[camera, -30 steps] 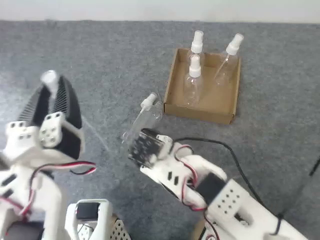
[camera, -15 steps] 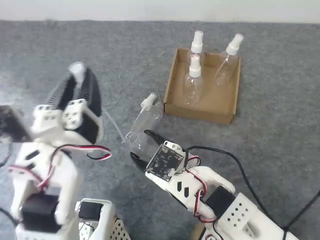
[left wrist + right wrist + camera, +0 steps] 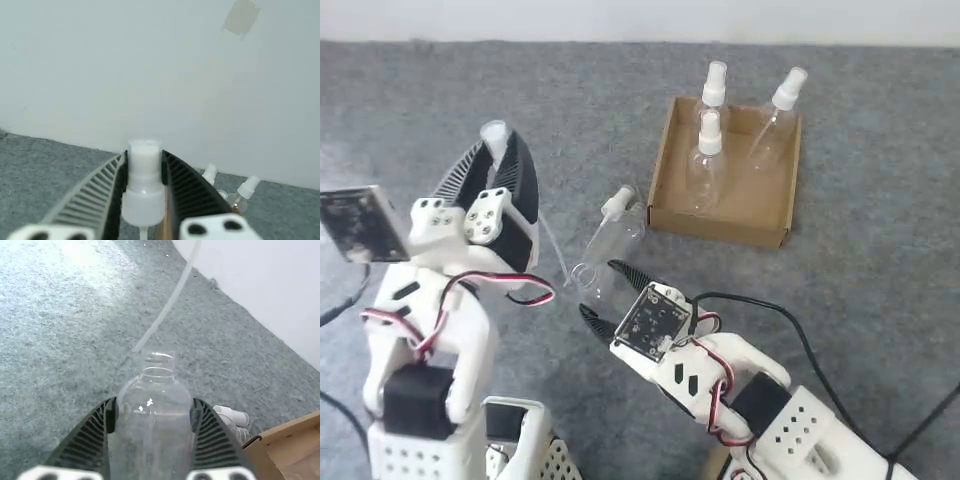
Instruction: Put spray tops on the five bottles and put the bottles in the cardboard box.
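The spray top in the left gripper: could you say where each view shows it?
High view: spray top in the left gripper.
Left wrist view: spray top clamped before the white wall.
Right wrist view: its tube ends beside the open bottle's neck.
Shared landmark: grey carpet meeting the white wall.

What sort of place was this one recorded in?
Probably an indoor robot test bench rather than a home or factory: a grey carpet-like table cover, a bare white wall close behind, and a cardboard box holding spray bottles.

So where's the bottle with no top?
High view: the open bottle is in the right gripper, mid-carpet, beside the capped bottle lying by the cardboard box.
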### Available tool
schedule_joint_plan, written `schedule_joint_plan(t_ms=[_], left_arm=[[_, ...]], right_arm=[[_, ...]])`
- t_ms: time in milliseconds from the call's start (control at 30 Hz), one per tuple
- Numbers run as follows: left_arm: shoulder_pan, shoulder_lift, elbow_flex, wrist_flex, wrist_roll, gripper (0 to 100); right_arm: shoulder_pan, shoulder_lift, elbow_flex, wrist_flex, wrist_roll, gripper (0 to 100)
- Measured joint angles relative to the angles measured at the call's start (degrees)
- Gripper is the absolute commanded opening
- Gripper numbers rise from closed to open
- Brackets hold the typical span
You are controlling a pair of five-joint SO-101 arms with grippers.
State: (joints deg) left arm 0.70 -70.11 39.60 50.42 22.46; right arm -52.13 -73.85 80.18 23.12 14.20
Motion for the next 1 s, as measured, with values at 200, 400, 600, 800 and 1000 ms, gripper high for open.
schedule_joint_plan(t_ms=[200, 400, 600, 800, 1000], left_arm=[[-0.1, -0.5, -1.1, 0.0, 0.0, 1], [0.1, -0.5, -0.3, -1.2, 0.0, 1], [0.6, -0.4, 2.8, -1.4, 0.0, 1], [5.5, -0.6, 5.0, 4.7, 0.1, 1], [7.6, -0.8, 10.7, 5.9, -5.5, 1]], right_arm=[[0.0, 0.0, 0.0, 0.0, 0.0, 0.6], [0.0, 0.0, 0.0, 0.0, 0.0, 0.6], [0.0, 0.0, 0.0, 0.0, 0.0, 0.6], [0.0, 0.0, 0.0, 0.0, 0.0, 0.6], [0.4, 0.0, 0.0, 0.0, 0.0, 0.6]])
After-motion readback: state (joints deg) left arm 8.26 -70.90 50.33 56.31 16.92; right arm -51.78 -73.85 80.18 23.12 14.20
